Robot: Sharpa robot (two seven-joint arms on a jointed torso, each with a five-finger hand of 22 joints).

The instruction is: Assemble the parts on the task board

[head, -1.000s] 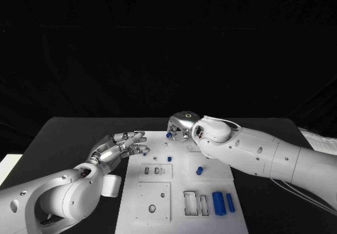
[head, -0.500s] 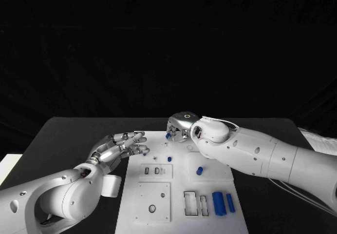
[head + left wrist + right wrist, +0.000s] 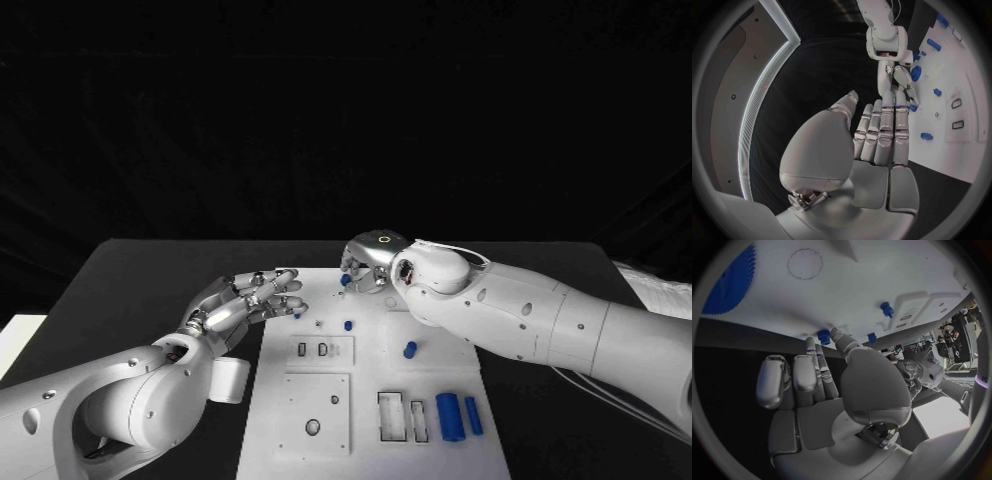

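Leftmost, our left hand [image 3: 248, 303] hovers by the far-left corner of the white rectangular task board [image 3: 433, 445], its silver fingers straight, lying close side by side, and holding nothing. A small blue peg [image 3: 296, 316] stands on the board below its fingertips. Moving right, a second small blue peg [image 3: 348, 325] stands upright near the board's middle, and a short blue cylinder [image 3: 408, 349] lies a little further right. Near the board's front right corner, two longer blue cylinders [image 3: 457, 416] lie side by side, next to two narrow rectangular slots [image 3: 401, 417]. At the board's far edge, our right hand [image 3: 366, 268] reaches down, with a small blue part [image 3: 346, 279] at its fingertips. In the right wrist view, some fingers are curled and one is straight, its tip touching that part [image 3: 824, 336]; we cannot tell whether the hand grips it. Our bulky white right arm [image 3: 534, 320] crosses above the board's far right corner and hides that area. The board sits on a matte black table [image 3: 130, 290], and the room behind is dark.
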